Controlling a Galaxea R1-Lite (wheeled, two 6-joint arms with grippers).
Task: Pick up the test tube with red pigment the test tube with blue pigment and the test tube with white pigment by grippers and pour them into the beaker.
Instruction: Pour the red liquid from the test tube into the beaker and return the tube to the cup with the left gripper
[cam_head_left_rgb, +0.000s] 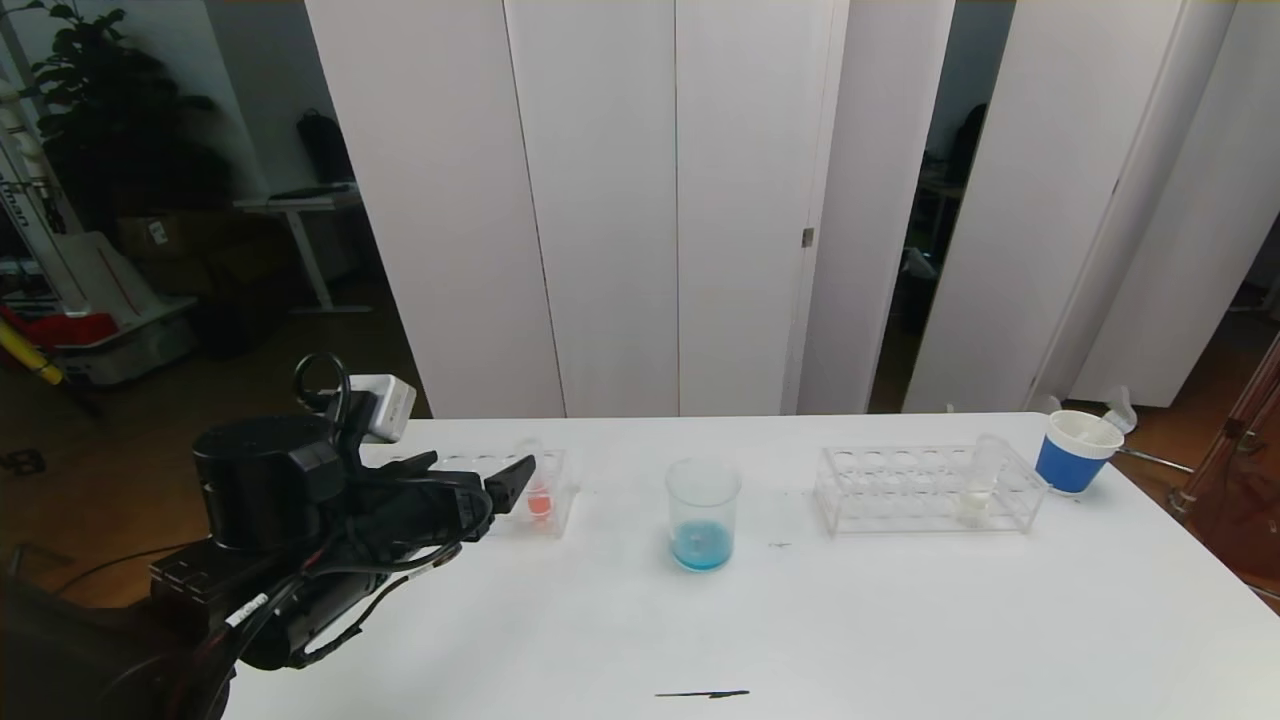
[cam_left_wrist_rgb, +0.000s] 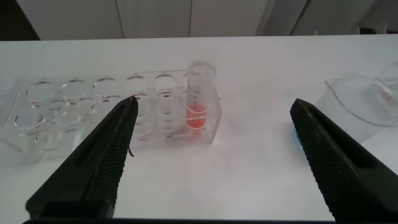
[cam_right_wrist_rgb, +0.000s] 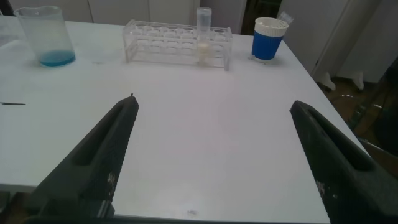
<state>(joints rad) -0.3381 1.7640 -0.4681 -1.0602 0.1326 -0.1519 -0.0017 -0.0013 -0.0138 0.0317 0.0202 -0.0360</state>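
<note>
Our left gripper (cam_head_left_rgb: 505, 480) hangs wide open and empty just short of the red tube (cam_head_left_rgb: 537, 485), upright in the left rack (cam_head_left_rgb: 470, 470) — dead ahead between our jaws. The beaker (cam_head_left_rgb: 703, 514) already holds blue; the white tube (cam_head_left_rgb: 978, 482) waits in the right rack (cam_head_left_rgb: 880, 487), our right gripper (cam_right_wrist_rgb: 211, 162) open, well back.

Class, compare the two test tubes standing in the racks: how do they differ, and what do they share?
The red tube holds orange-red pigment; the white tube holds pale cream pigment. The red tube stands in the left rack, near the open left gripper; the white tube stands in the right rack, beside the cup. Both are slim, clear, and sit at or near a rack end.
</note>
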